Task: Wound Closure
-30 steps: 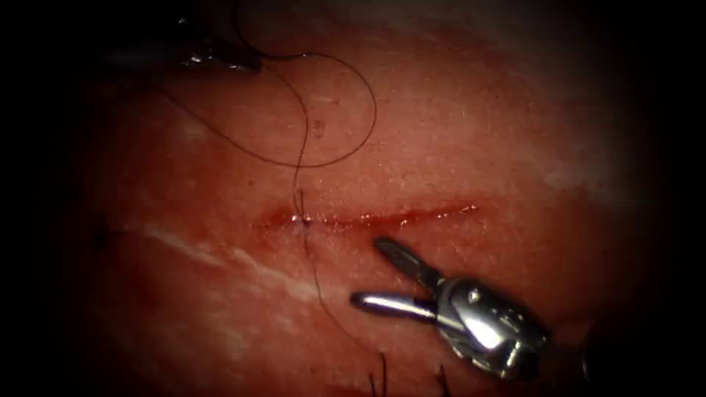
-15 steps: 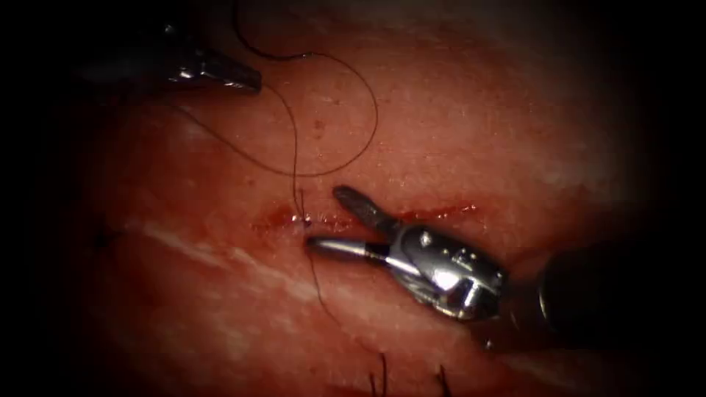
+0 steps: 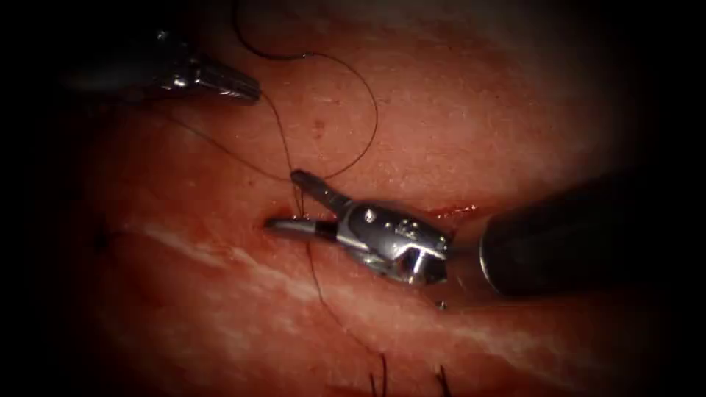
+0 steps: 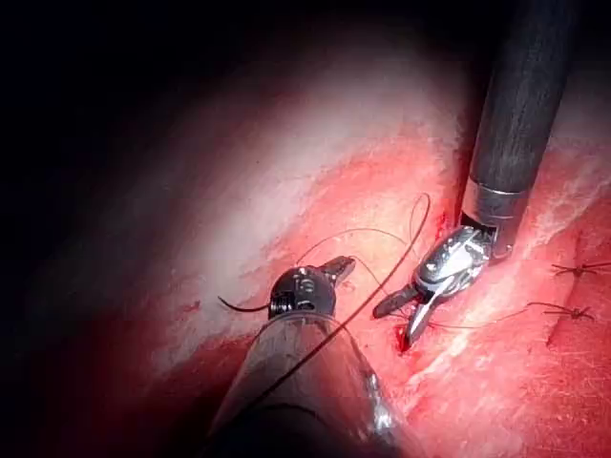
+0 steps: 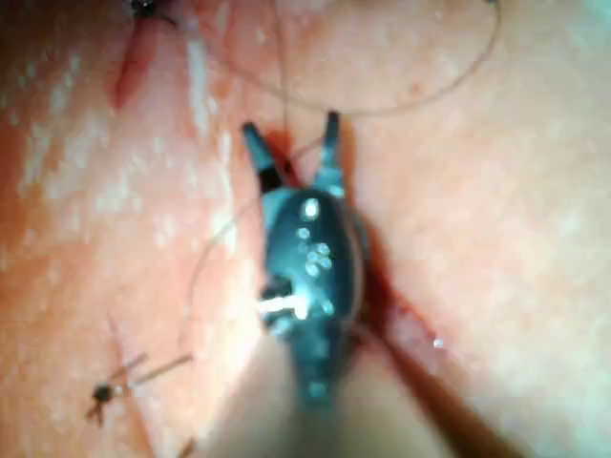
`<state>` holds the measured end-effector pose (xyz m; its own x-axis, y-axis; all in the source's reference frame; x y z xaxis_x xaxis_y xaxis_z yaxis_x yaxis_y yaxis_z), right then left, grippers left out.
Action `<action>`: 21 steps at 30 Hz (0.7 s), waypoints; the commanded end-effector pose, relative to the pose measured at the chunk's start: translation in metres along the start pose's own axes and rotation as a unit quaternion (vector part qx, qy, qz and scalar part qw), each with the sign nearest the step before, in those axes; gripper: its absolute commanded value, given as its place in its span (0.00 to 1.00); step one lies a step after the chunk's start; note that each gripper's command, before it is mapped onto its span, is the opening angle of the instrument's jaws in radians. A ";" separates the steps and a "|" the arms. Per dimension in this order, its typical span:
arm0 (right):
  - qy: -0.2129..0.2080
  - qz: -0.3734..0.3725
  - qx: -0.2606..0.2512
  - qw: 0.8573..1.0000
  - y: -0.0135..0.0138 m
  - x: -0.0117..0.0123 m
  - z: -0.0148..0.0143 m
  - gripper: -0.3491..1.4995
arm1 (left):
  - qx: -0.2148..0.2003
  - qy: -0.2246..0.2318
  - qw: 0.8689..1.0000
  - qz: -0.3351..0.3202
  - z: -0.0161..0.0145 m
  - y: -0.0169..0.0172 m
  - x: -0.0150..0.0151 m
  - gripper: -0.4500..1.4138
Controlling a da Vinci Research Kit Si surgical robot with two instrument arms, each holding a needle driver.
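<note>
The right end effector (image 3: pixel 287 200) has come in over the cut (image 3: pixel 456 211) during the last second and now sits with its jaws spread wide, one to each side of the thread (image 3: pixel 283 143) where it rises out of the stitch at the cut's left end; it grasps nothing. In the right wrist view the same end effector (image 5: pixel 291 134) shows its two jaws forked apart over the wound line. The left end effector (image 3: pixel 246 87) lies well apart from the cut, above it, clenched on the thread, which runs down from its tip to the stitch. The thread is thin and dark: it makes a wide open loop (image 3: pixel 368 117) over the tissue (image 3: pixel 478 110) above the cut, and a second strand (image 3: pixel 323 294) trails down below it. The cut is a narrow, dark red line with wet red fluid along it. Short cut ends of thread (image 3: pixel 382 371) stand on the tissue below. In the left wrist view the left end effector (image 4: pixel 334 269) also grips the thread, near the right one (image 4: pixel 401 320)
</note>
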<state>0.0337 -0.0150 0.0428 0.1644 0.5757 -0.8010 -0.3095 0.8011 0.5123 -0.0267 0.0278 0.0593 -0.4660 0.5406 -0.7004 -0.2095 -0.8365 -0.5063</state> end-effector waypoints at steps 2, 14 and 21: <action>0.001 -0.007 0.003 1.000 -0.0007 -0.0010 0.0009 0.91 | -0.002 -0.003 1.000 0.000 0.0009 0.0001 -0.0002 0.00; 0.001 -0.025 -0.002 1.000 -0.0004 -0.0008 0.0026 0.91 | -0.004 -0.003 1.000 0.006 0.0008 0.0009 0.0003 0.00; 0.001 -0.027 -0.004 1.000 -0.0005 -0.0005 0.0033 0.91 | -0.004 -0.003 1.000 0.006 0.0008 0.0011 0.0004 0.00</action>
<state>0.0366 -0.0141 0.0436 0.1786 0.5286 -0.8299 -0.3097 0.8308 0.4625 -0.0273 0.0272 0.0580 -0.4748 0.5299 -0.7027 -0.1986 -0.8423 -0.5010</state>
